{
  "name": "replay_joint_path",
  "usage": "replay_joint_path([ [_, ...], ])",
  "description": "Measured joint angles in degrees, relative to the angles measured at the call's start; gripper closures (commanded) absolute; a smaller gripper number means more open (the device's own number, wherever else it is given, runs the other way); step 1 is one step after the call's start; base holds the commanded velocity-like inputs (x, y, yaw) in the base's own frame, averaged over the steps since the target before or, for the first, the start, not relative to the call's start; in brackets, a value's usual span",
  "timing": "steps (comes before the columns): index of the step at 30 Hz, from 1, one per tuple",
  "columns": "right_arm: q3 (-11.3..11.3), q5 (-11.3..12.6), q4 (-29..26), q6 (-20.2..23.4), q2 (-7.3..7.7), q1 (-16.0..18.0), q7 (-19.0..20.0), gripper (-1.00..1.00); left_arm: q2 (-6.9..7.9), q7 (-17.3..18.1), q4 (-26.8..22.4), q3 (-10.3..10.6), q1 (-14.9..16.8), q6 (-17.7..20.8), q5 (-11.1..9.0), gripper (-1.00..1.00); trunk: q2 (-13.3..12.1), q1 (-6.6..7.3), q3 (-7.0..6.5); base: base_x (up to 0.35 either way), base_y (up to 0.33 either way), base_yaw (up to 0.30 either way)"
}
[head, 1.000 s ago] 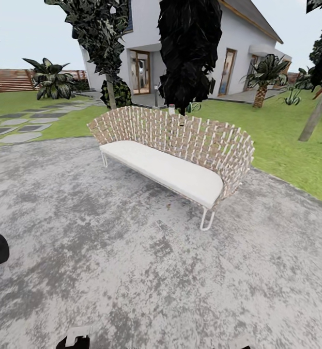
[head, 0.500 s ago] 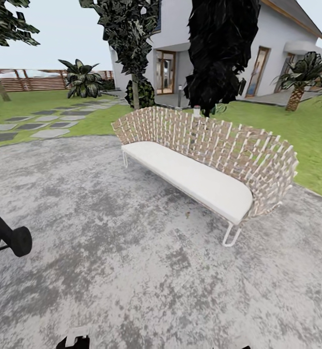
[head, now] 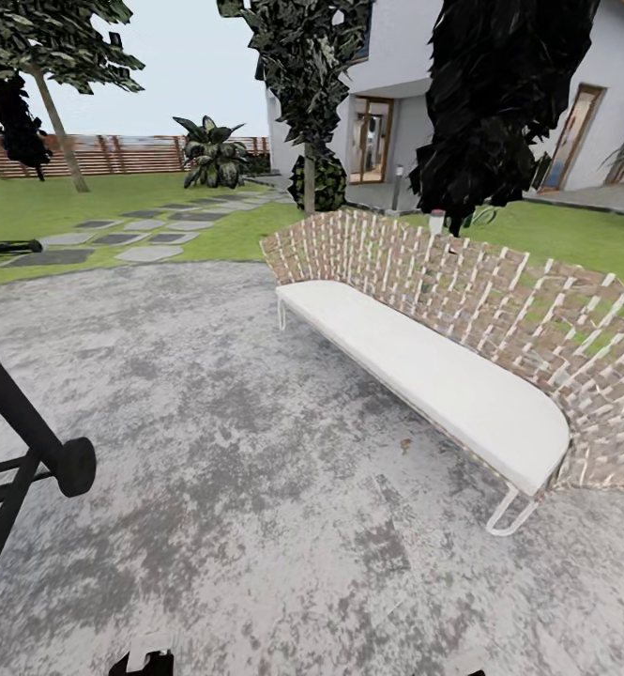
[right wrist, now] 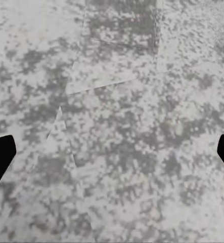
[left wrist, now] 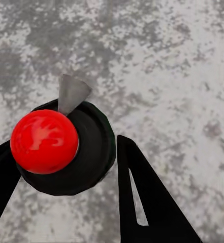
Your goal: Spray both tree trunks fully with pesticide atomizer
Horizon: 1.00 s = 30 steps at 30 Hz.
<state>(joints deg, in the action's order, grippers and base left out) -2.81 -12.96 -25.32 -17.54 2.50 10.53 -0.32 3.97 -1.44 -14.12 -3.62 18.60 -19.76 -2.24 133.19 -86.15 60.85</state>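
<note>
Left claw (left wrist: 66, 167): two black fingers (left wrist: 147, 202) pointed down at the mottled grey pavement (left wrist: 172, 66), clamped on a round black body with a glossy red ball cap (left wrist: 43, 140) and a grey wedge-shaped nozzle sticking out past it. That looked like the pesticide atomizer (left wrist: 91, 152), seen top-down, held between the fingers, clear of the ground.

Right claw (right wrist: 112, 147): also pointed down, fingertips (right wrist: 0, 154) just poking in at opposite edges of the wrist view, spread wide, nothing between them. Bare pavement with a few faint seams beneath.

Head view, near to far: a black strut assembly with a round knob (head: 72, 467) at the left edge; can't tell what it was. Grey stained pavement (head: 208, 451) filled the foreground. On it, to the right, a woven wicker sofa (head: 499, 310) with a white seat cushion (head: 424, 376) and thin white legs, set at an angle. Behind it, green lawn (head: 114, 192) with a stepping-stone path (head: 114, 235) running off to the left.

Trees: one tree (head: 53, 56) at far left, thin bare leaning trunk (head: 60, 131), mottled dark-green crown. A second tree (head: 307, 56) behind the sofa's left end, straight trunk (head: 309, 188). Both well apart from the claws. A narrow black cypress-like tree (head: 499, 94) stood just behind the sofa back. A low broad-leaf plant (head: 213, 150) and the brown slat fence (head: 114, 155) beyond. White house (head: 396, 56) with glazed doors at the back right.
</note>
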Motion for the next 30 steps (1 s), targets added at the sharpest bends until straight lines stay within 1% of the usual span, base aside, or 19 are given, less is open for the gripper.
replay_joint_path([
  [27, 0.00, 0.00, -0.04, 0.00, 0.00, 0.00, 0.00, -1.00, 0.00, 0.00, 0.00, 0.00, 0.00, 0.00, 0.00, 1.00, 0.00, 0.00, 0.00, 0.339, 0.000, 0.278],
  [30, 0.00, 0.00, -0.06, 0.00, 0.00, 0.00, 0.00, -1.00, 0.00, 0.00, 0.00, 0.00, 0.02, 0.00, 0.00, 1.00, 0.00, 0.00, 0.00, 0.339, 0.000, 0.149],
])
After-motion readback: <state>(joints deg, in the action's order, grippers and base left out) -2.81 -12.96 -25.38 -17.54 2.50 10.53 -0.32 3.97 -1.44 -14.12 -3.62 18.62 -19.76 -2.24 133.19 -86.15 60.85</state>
